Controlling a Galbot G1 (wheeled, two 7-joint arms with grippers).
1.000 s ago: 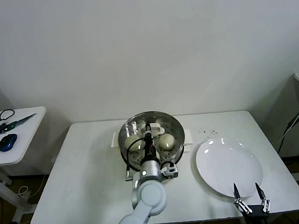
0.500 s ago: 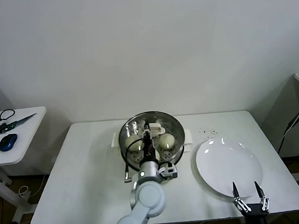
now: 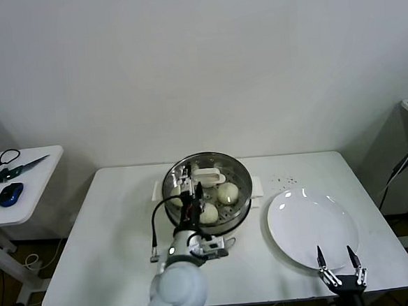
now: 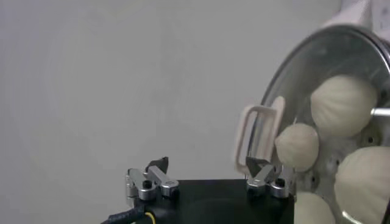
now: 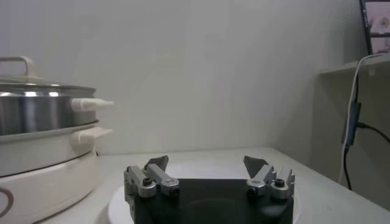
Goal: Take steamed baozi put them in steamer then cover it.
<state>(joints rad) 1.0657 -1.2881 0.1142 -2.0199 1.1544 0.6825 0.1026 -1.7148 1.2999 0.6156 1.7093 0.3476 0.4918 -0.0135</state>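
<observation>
So our left gripper [image 4: 210, 179] is hovering above the steamer [image 3: 208, 192] with its jaws spread wide and nothing between them. The cover [image 4: 332, 115] is already sitting on the pot, and its white handle [image 4: 261, 137] stands free of the fingertips. Through the glass we can see the steamed baozi [image 3: 227, 192] resting on the perforated tray; the wrist view shows four.

Judging from that, the step in hand is just backing off cleanly. We'd lift straight up and away before swinging sideways, so a finger doesn't catch the handle and drag the lid off centre. It's worth checking that the rim is seated evenly all round.

Our right gripper [image 3: 343, 268] is parked well apart, open and empty, at the near edge of the white plate [image 3: 300, 223] on the table [image 3: 112, 236].
</observation>
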